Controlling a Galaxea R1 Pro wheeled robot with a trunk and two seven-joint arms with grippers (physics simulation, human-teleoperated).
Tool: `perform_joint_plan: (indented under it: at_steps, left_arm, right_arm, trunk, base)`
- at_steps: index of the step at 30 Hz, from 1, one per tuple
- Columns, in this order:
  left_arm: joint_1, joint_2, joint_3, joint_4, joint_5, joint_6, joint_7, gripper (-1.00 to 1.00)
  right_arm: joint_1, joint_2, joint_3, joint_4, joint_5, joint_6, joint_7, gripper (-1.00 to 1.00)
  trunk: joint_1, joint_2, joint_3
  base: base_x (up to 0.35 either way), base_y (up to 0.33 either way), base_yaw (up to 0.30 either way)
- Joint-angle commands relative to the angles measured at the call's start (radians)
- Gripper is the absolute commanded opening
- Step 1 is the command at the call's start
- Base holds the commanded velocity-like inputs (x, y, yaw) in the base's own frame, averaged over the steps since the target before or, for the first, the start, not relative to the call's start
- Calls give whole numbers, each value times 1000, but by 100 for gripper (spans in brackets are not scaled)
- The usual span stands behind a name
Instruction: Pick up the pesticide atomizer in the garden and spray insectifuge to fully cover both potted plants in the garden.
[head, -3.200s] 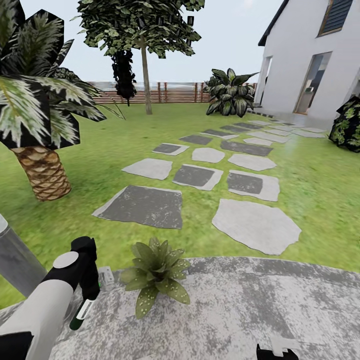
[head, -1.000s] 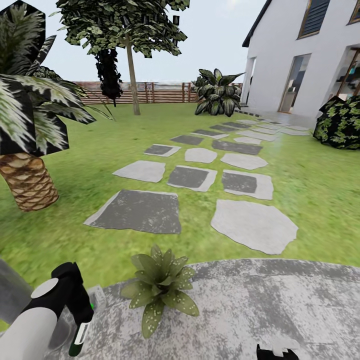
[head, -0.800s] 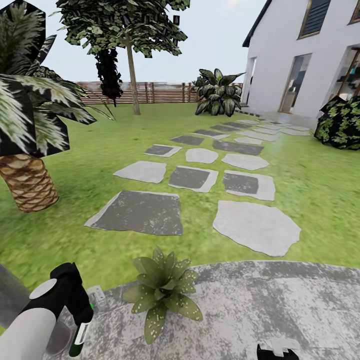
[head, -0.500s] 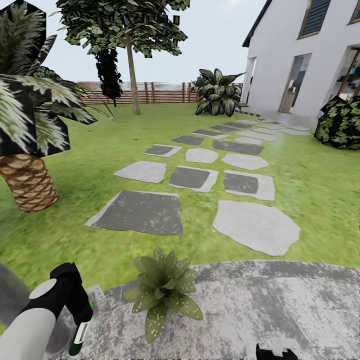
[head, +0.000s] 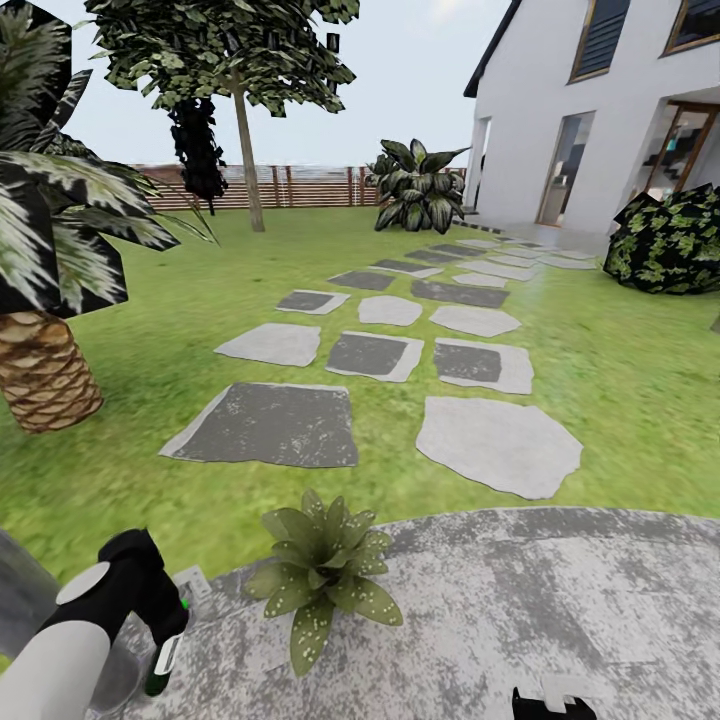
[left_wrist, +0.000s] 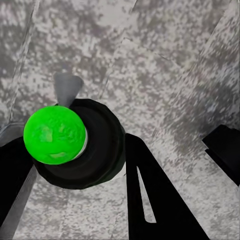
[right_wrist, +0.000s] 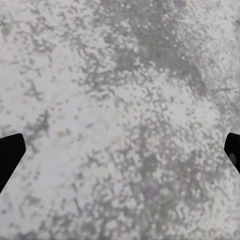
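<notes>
The left tool is clamped on the pesticide atomizer, which hangs beneath it over the paved round, just beside the potted plant. The right tool hangs spread wide over the same paving.

One pesticide atomizer, in the left end effector. One potted plant, at the paved round's edge toward the lawn. One palm, one tree, one broad-leaved shrub by the fence, one dark bush. About fifteen stepping stones, far ones too small to count surely. One house.
</notes>
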Motion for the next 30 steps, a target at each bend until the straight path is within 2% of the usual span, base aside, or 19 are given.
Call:
perform_joint_plan:
  at_steps: [1,4,10,12,14,17,18,19,20,21,24,28,30]
  left_arm:
    - [1,-1,2,-1,8,10,4,-100]
    - [2,-7,4,-2,33,10,23,-100]
    - [-10,-4,-1,-3,36,9,-10,-100]
    - [-14,-2,-4,-4,29,7,-48,-100]
    - [-16,1,-8,-13,24,5,-124,-100]
    - [-32,4,-10,-18,14,7,-192,-100]
    - [-104,-2,-12,-18,-79,11,-305,-100]
    - [-128,-7,-11,-20,-130,12,-309,-100]
    - [-167,-12,-11,-25,-195,14,-309,-100]
    - [-200,-15,-11,-28,-234,14,-309,-100]
    - [-274,-37,-17,-32,-284,14,-309,-100]
    - [-328,-94,-96,-30,-355,22,-309,-100]
    - [-347,-107,-105,-27,-364,43,-309,-100]
  right_arm:
    - [-1,0,-8,1,10,-3,-2,100]
    - [-1,0,-8,1,10,-3,-2,100]
    - [-1,0,-8,1,10,-3,-2,100]
    - [-1,0,-8,1,10,-3,-2,100]
    - [-1,0,-8,1,10,-3,-2,100]
    - [-1,0,-8,2,11,-3,-2,100]
    - [-1,0,-8,3,11,-3,-2,100]
    - [-1,0,-8,3,11,-3,-2,100]
    - [-1,0,-8,3,11,-3,-2,100]
    - [-1,0,-8,3,11,-3,-2,100]
    - [-1,0,-8,3,11,-3,-2,100]
    - [-1,1,-8,1,10,-3,-2,100]
    - [-1,3,-8,1,10,-3,-2,100]
  trunk:
    - [0,0,-1]
    - [0,0,-1]
    - [0,0,-1]
    - [0,0,-1]
    - [0,0,-1]
    - [0,0,-1]
    - [0,0,-1]
    - [0,0,-1]
    - [0,0,-1]
    - [0,0,-1]
    - [0,0,-1]
    - [0,0,-1]
    - [0,0,-1]
  base:
    - [0,0,0]
    - [0,0,0]
    - [0,0,0]
    - [0,0,0]
    - [0,0,0]
    - [0,0,0]
    - [0,0,0]
    - [0,0,0]
    - [0,0,0]
    - [0,0,0]
    - [0,0,0]
    - [0,0,0]
    - [0,0,0]
